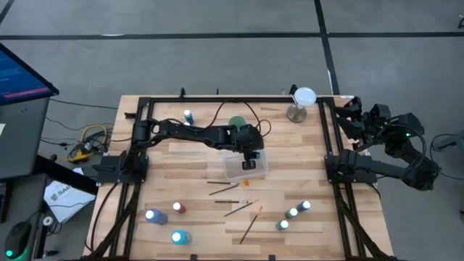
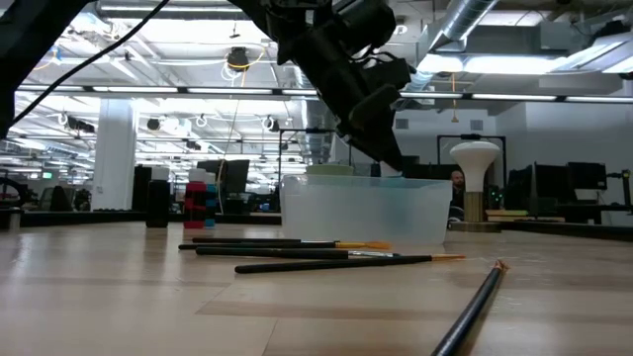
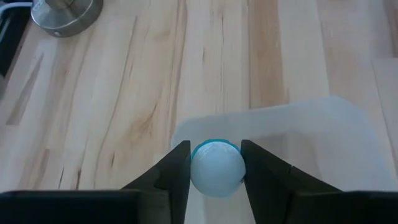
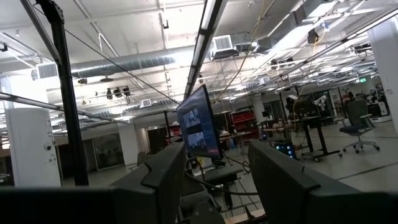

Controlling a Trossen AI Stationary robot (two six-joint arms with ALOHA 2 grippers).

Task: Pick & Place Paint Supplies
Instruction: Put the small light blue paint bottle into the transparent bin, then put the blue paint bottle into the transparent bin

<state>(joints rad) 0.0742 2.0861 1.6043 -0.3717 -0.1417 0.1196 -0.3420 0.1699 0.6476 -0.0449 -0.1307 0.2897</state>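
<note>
Over the clear tray (image 1: 245, 167) at frame centre | left gripper (image 3: 214, 171) clamps white-capped bottle (image 3: 216, 168) | step: placing | next: lower, release inside | right gripper (image 4: 214, 180) parked upper right, fingers apart, empty

Through my right wrist camera, I saw the right pincer (image 4: 214, 180) with its two dark fingers (image 4: 165, 177) parted, aimed into a large workshop: ceiling ducts (image 4: 124, 62), a black vertical pole (image 4: 68, 106), a lit monitor (image 4: 198, 127) and office chairs (image 4: 359, 124) farther back.
</note>
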